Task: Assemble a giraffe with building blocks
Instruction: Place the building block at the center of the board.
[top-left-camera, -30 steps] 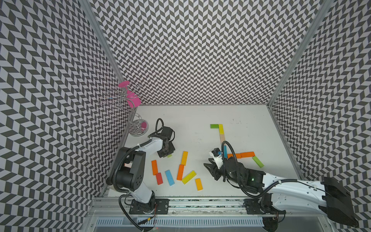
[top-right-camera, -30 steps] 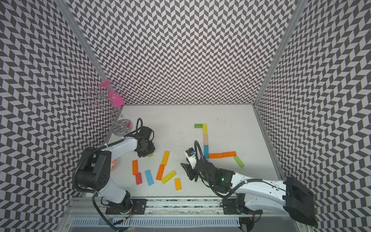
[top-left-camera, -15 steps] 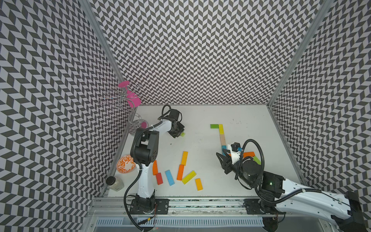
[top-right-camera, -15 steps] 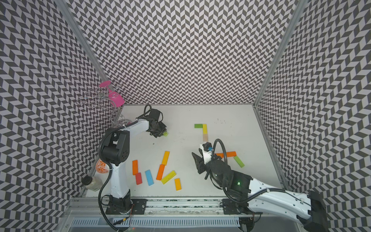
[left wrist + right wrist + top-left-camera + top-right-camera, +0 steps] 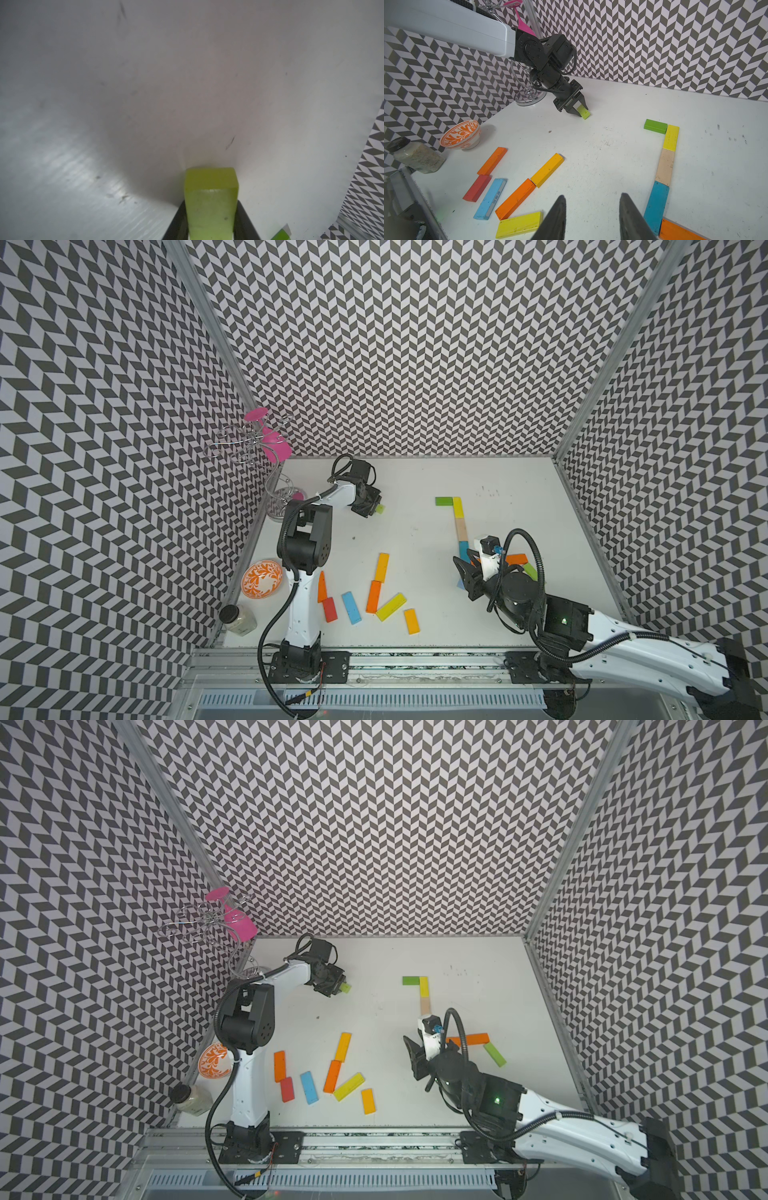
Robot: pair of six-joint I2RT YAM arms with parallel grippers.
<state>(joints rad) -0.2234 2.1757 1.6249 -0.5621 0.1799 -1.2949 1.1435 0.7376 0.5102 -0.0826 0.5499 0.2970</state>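
Observation:
My left gripper (image 5: 372,509) is shut on a lime green block (image 5: 211,197), near the back left of the table; the block's free end (image 5: 585,113) points down, close to the surface. A laid-out line runs green block (image 5: 444,501), yellow (image 5: 458,508), tan (image 5: 461,529), blue (image 5: 463,548), then orange (image 5: 516,559) and green (image 5: 530,570). My right gripper (image 5: 591,199) hovers open and empty just left of that blue block (image 5: 656,205). Several loose blocks (image 5: 373,596) lie front left.
An orange-patterned bowl (image 5: 262,578) and a lidded jar (image 5: 237,619) stand along the left wall. A wire stand with a pink glass (image 5: 274,450) rises at the back left corner, close behind my left arm. Patterned walls enclose three sides.
My left gripper carried the lime block from beside the loose blocks toward the back of the table. My right gripper moved right and back, toward the laid-out line.

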